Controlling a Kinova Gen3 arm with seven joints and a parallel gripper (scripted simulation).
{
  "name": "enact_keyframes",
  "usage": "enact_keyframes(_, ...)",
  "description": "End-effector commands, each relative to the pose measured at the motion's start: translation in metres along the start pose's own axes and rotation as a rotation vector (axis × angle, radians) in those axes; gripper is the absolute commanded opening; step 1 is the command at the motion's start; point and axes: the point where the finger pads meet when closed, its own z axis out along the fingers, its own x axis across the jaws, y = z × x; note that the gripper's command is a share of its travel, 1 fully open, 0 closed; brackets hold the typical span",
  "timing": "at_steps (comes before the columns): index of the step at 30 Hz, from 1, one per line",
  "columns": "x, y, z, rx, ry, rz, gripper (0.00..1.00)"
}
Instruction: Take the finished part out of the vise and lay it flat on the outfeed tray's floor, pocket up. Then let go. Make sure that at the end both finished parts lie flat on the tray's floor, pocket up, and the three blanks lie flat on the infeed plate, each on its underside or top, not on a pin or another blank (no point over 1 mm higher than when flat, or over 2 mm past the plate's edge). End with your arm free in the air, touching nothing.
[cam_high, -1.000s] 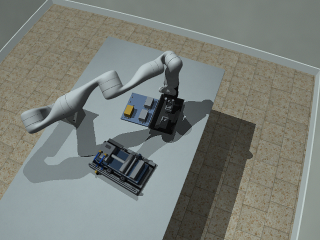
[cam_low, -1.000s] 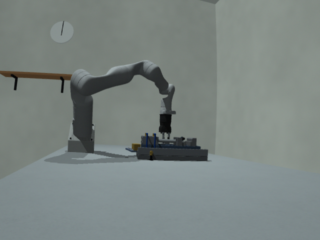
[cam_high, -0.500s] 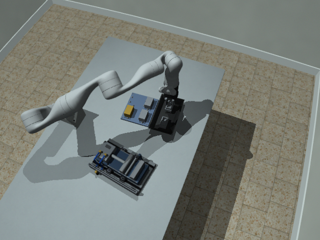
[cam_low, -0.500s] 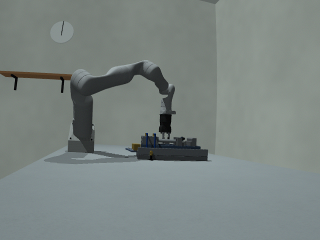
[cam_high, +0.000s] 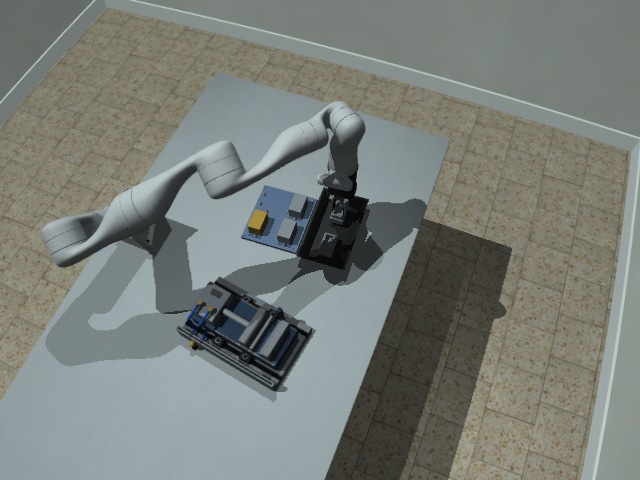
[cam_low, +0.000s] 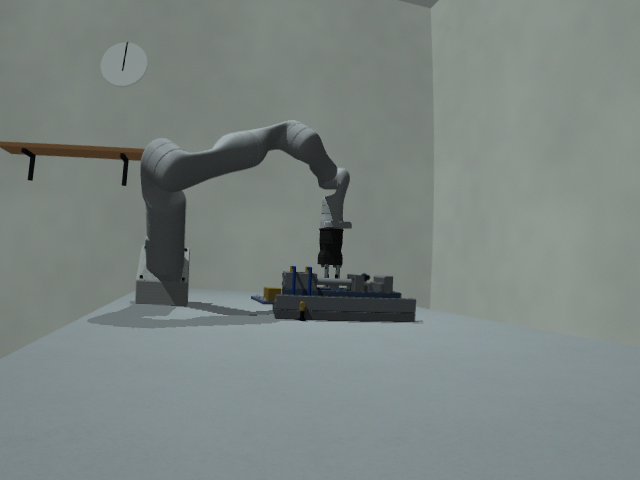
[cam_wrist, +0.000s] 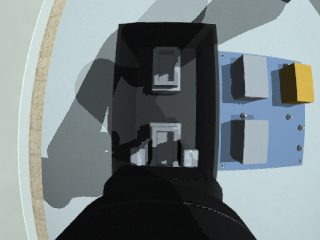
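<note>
My gripper (cam_high: 339, 205) (cam_low: 331, 272) (cam_wrist: 164, 148) is shut on the finished part (cam_high: 338, 214) (cam_wrist: 166, 136), a small grey block with its pocket facing up. It holds the part low inside the black outfeed tray (cam_high: 310, 242) (cam_wrist: 200, 60), at the tray's end nearer the arm. I cannot tell whether the part touches the floor. A second grey part (cam_high: 328, 240) (cam_wrist: 167, 70) lies flat further along the tray. The vise (cam_high: 248, 330) (cam_low: 343, 299) stands at the table's front with nothing between its jaws. In the exterior view it hides the tray.
A blue fixture plate (cam_high: 268, 235) (cam_wrist: 294, 134) lies right beside the tray. It carries two grey blocks (cam_high: 297, 205) (cam_high: 285, 229) and a yellow block (cam_high: 257, 221) (cam_wrist: 296, 84). The arm's base (cam_high: 149, 235) stands to the left.
</note>
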Motion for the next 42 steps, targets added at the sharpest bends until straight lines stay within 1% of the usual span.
enact_keyframes(1,-0.001,0.000,-0.002,-0.002,-0.002,0.000,0.00)
enact_keyframes(13,-0.001,0.000,-0.001,-0.002,-0.002,0.000,0.00)
enact_keyframes(42,-0.001,0.001,0.011,-0.002,-0.002,0.000,0.00)
